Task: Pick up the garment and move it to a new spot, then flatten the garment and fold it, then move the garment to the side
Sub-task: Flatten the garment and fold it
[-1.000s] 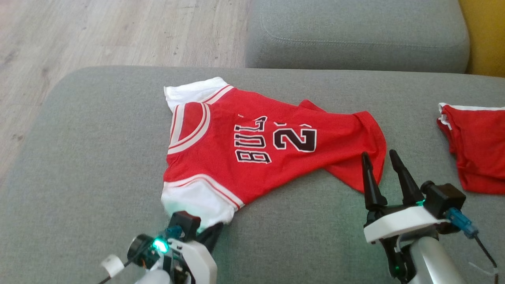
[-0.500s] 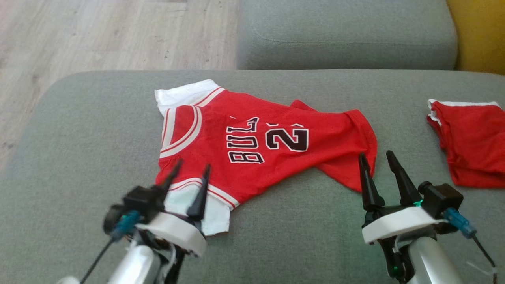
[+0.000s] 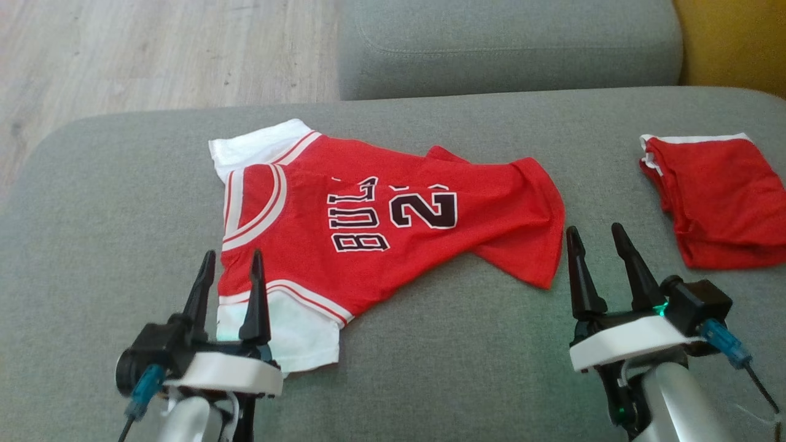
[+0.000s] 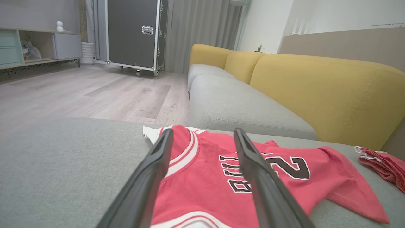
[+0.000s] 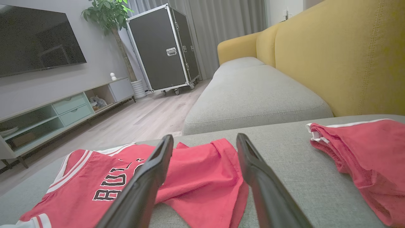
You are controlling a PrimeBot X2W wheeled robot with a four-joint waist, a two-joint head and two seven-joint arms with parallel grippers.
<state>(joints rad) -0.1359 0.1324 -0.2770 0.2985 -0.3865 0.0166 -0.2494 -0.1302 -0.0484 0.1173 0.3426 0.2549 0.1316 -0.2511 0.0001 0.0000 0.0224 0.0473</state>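
your red bulls jersey point(image 3: 381, 215) lay on the grey sofa cushion point(image 3: 460, 344). your left gripper point(image 3: 233, 258) hung over the jersey's white corner, fingers apart, empty; your right gripper point(image 3: 594, 230) stood beside its hem, fingers also apart.

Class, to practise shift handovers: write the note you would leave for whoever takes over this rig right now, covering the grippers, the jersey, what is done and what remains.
Jersey: on the grey seat, print up, rumpled, hem end creased over itself. A second red garment lies apart to the right.
Left gripper: open, empty, at the white near sleeve.
Right gripper: open, empty, just off the hem corner.
Done: jersey set down, not gripped.
Left: flatten, fold, move aside.
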